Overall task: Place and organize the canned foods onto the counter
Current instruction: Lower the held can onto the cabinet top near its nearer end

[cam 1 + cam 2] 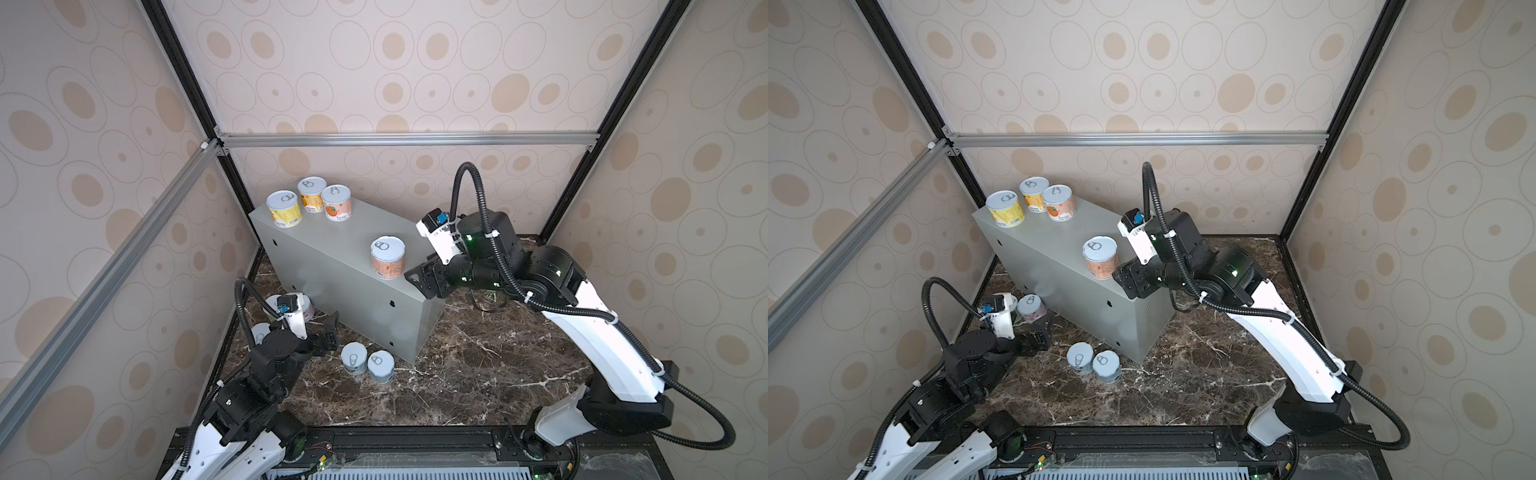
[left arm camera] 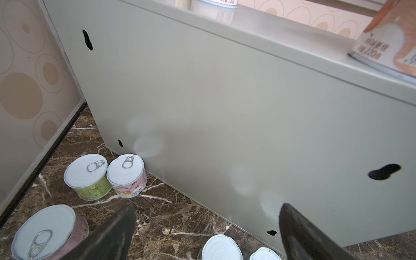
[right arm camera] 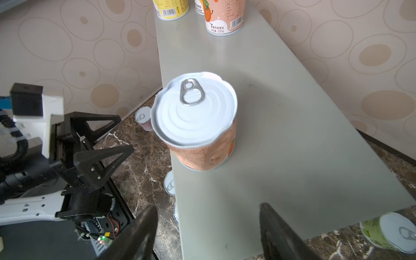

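Papered enclosure over a marble floor

The dark brown marble floor is veined white. Beige wall panels carry tan ovals inside thin rings. A silver aluminium crossbar spans the back wall between black corner posts, and a second aluminium rail slants along the left wall.

On counter, far-left end: three cans clustered close together.
On counter, near-right part: lone can, well apart from the three.
Floor before counter: two cans side by side.
Floor by counter's left foot: two more cans touching each other; third can near them.
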Action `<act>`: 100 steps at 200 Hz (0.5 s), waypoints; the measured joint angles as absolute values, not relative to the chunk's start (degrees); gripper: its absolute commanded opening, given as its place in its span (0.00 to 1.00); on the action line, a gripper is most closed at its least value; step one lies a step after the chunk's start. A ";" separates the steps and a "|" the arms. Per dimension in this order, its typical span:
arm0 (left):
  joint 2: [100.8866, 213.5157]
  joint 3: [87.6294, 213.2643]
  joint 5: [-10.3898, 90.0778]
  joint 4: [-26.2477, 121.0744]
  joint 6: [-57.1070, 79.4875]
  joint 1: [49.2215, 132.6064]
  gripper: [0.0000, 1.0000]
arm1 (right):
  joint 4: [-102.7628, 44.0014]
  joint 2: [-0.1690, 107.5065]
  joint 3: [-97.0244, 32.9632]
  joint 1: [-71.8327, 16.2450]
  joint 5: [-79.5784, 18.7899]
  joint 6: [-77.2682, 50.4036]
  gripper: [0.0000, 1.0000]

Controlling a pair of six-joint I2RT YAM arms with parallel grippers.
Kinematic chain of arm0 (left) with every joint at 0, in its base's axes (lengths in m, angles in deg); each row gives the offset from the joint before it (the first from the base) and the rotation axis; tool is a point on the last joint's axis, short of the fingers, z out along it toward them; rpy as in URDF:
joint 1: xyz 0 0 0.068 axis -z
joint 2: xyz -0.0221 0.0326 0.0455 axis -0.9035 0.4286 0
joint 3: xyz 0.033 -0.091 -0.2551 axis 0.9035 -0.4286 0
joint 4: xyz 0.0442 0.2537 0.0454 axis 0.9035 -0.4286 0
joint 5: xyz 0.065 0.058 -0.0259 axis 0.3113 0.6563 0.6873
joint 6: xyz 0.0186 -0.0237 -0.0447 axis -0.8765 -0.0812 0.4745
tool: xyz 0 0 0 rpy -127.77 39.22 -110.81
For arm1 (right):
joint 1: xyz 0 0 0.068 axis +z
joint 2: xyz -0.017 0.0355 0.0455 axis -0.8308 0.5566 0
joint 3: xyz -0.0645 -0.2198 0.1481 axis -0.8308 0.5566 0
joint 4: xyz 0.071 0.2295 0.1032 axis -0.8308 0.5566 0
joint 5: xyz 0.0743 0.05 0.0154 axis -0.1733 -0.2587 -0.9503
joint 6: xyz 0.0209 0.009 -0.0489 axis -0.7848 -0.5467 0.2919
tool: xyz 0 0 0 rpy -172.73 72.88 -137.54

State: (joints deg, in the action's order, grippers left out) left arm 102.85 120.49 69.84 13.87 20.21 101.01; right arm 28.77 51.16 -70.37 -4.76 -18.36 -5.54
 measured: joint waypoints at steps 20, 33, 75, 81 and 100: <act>102.98 120.31 69.20 13.72 21.65 101.01 0.99 | 26.04 47.80 -64.97 -4.76 -18.45 -6.04 0.58; 102.74 119.83 68.72 13.76 22.57 101.01 0.99 | 24.31 46.03 -62.08 -4.76 -18.60 -6.78 0.57; 102.32 117.41 67.48 13.81 25.17 101.01 0.99 | 18.60 43.95 -56.97 -4.76 -18.98 -8.55 0.47; 102.32 117.14 67.37 13.78 25.39 101.01 0.99 | 18.12 44.08 -56.80 -4.76 -19.08 -8.70 0.47; 102.32 116.55 67.06 13.78 25.92 101.01 0.99 | 16.48 44.67 -56.80 -4.76 -19.39 -8.97 0.44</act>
State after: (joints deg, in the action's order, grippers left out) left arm 102.32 116.55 67.06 13.78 25.92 101.01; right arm 16.48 44.67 -56.80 -4.76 -19.39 -8.97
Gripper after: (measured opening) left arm 0.992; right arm 0.462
